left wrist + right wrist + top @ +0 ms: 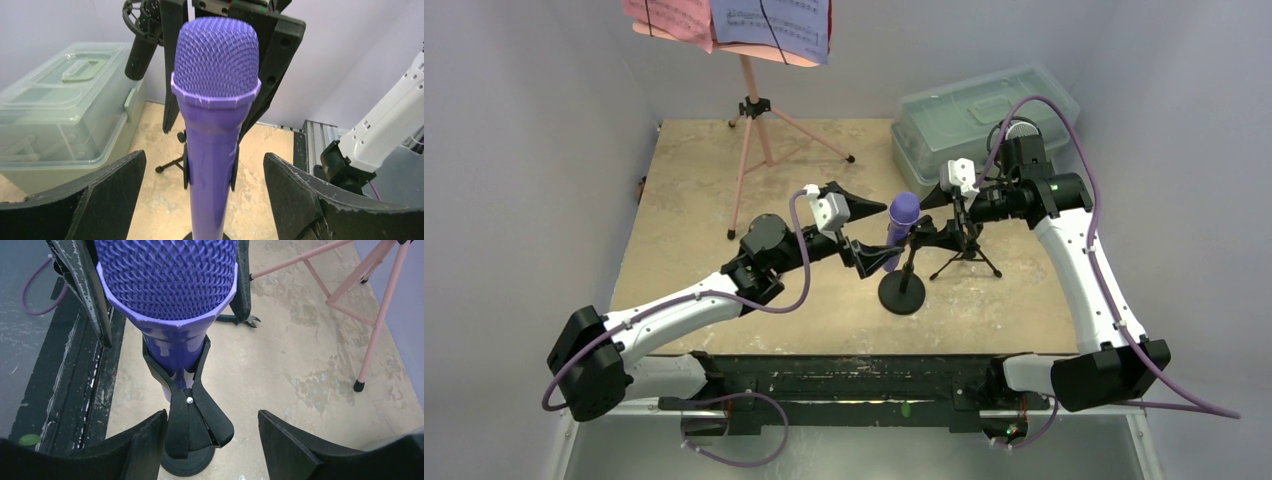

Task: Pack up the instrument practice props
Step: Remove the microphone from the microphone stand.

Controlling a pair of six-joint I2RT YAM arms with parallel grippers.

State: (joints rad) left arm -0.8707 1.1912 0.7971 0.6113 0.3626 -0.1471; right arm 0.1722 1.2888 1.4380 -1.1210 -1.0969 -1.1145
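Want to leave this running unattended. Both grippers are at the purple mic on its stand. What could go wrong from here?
1. The left gripper and right gripper are both open around the purple mic; if they close together, their fingers could collide.
2. The mic stand rests on a small round base, so a one-sided push could tip it.
3. A small tripod stand is close by, and the right arm could knock it.
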